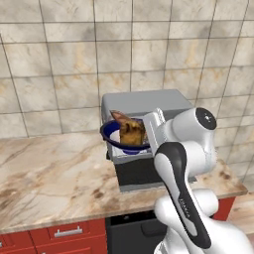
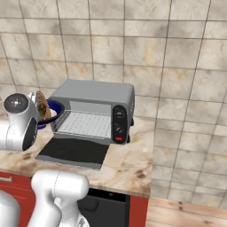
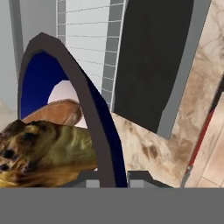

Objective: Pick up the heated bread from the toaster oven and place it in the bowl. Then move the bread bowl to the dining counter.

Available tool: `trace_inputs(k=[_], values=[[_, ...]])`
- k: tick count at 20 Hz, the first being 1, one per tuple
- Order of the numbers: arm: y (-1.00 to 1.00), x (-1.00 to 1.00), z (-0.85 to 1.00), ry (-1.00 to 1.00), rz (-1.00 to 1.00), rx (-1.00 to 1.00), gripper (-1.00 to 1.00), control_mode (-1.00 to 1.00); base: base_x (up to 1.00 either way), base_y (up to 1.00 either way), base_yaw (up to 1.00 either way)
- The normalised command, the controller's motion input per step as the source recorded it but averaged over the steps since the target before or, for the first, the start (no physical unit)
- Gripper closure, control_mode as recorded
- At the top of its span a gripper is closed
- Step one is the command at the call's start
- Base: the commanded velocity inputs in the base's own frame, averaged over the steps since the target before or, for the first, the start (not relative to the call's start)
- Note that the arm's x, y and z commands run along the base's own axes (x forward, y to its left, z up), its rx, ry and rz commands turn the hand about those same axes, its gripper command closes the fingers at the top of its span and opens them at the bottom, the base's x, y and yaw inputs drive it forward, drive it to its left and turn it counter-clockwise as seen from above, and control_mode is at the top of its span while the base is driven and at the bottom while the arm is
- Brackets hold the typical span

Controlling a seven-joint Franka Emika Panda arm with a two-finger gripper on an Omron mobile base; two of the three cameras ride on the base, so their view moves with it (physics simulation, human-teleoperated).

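Note:
My gripper (image 3: pixel 114 179) is shut on the dark blue rim of the bowl (image 3: pixel 72 78), with one fingertip on each side of the rim. The bowl (image 1: pixel 115 136) hangs in the air in front of the toaster oven (image 1: pixel 149 101), above its lowered black door (image 2: pixel 75 150). The heated bread (image 1: pixel 132 133), a chunky golden-brown piece, lies in the bowl's white inside. In the hand view the bread (image 3: pixel 43 153) is close at the lower left. From the right base view the bowl (image 2: pixel 56 110) and bread (image 2: pixel 43 108) sit left of the oven (image 2: pixel 97 95). The dining counter is out of view.
A flat, rounded reddish-brown piece also lies in the bowl. The oven's wire rack (image 2: pixel 86 124) is bare. The beige marble counter (image 1: pixel 49 173) runs to the left, with red drawers (image 1: pixel 64 233) and a black appliance front (image 2: pixel 106 206) below. A tiled wall stands behind.

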Motion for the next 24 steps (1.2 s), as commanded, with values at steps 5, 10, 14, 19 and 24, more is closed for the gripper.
trace_inputs(k=[5,10,14,19,24], values=[[0.00,0.00,0.00,0.00,0.00,0.00,1.00,1.00,-0.60,-0.48,0.20],[0.00,0.00,0.00,0.00,0.00,0.00,1.00,1.00,-0.75,-0.39,0.45],[0.00,0.00,0.00,0.00,0.00,0.00,1.00,1.00,-0.49,-0.03,0.80],[0.00,0.00,0.00,0.00,0.00,0.00,1.00,1.00,-0.15,0.20,0.94],[0.00,0.00,0.00,0.00,0.00,0.00,1.00,1.00,0.01,0.46,0.88]])
